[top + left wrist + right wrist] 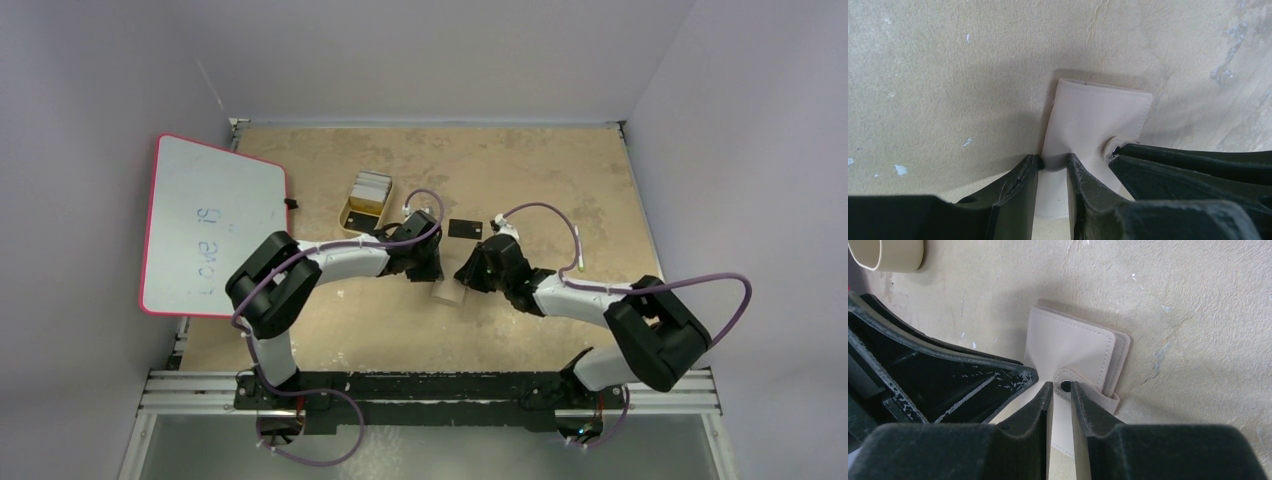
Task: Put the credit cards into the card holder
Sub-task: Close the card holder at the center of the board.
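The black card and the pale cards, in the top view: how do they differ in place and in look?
The black card lies alone on the bare table; the pale cards sit together inside the yellow tray. The black card is dark and by itself; the pale cards are grey-white and several. Both are small rectangles, and neither is in the card holder yet.

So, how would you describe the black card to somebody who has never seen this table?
Find the big pink-framed whiteboard at the left edge of the table, then the small yellow tray of pale cards to its right. Further right, the black card lies flat and alone: the only dark card outside the tray.
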Robot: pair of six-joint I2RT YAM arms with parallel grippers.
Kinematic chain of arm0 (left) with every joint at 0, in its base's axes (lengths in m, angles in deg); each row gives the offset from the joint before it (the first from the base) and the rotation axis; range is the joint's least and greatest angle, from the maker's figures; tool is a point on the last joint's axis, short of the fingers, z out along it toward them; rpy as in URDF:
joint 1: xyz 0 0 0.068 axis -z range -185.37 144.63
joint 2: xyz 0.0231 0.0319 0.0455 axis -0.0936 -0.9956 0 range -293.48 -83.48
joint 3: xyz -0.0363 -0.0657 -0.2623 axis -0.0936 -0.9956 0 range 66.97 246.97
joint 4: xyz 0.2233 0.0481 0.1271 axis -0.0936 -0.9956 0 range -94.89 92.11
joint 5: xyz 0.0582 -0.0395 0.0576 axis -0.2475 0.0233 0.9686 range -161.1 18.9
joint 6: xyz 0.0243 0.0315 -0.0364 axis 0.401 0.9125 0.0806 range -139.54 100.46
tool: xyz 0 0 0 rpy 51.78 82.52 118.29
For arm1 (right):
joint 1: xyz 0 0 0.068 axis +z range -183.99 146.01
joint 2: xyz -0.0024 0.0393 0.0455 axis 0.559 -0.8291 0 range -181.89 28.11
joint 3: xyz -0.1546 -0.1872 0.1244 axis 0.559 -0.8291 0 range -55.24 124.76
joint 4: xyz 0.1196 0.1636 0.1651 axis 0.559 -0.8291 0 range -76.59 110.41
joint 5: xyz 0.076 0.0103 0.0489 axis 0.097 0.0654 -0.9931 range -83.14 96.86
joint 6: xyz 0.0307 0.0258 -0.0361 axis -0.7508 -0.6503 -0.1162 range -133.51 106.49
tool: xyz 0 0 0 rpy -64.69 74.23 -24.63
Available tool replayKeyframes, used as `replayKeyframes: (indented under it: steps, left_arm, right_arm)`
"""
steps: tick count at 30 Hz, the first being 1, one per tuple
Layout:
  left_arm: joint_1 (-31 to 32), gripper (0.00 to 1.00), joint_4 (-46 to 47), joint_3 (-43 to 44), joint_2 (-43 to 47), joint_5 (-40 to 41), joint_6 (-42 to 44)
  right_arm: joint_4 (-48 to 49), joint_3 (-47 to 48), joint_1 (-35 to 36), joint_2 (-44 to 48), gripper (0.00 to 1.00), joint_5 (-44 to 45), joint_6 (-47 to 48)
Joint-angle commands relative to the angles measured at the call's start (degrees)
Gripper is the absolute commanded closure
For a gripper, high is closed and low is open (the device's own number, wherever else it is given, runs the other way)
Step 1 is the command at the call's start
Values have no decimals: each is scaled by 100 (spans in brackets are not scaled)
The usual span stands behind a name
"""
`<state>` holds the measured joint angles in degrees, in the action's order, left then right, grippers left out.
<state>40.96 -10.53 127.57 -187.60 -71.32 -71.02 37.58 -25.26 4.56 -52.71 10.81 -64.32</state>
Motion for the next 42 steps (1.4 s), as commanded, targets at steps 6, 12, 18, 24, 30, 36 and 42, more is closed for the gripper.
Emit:
replayKeyframes:
  steps: [6, 12, 18, 24, 30, 36, 42]
  left_arm:
    - [96, 74, 350, -236, -95, -267, -265]
    - [96, 74, 225, -233, -161, -42, -210]
    - [96, 75, 50, -169, -281, 161, -107]
    - [92, 76, -9, -140, -298, 247, -81]
    - [92, 76, -35, -124, -320, 254, -61]
    - [96, 76, -92, -63, -337, 296, -43]
    - [96, 76, -89, -39, -355, 283, -55]
  right_arm:
    - [134, 156, 0, -186, 81, 43, 66]
    - [-681, 413, 0, 322, 80, -93, 427]
    - [-1083, 618, -127, 736, 78, 179, 711]
    - [-1101, 765, -246, 358, 79, 100, 757]
    - [-1122, 709, -266, 235, 80, 4, 654]
    - [-892, 534, -269, 181, 80, -220, 482]
    - [-670, 460, -264, 110, 80, -117, 440]
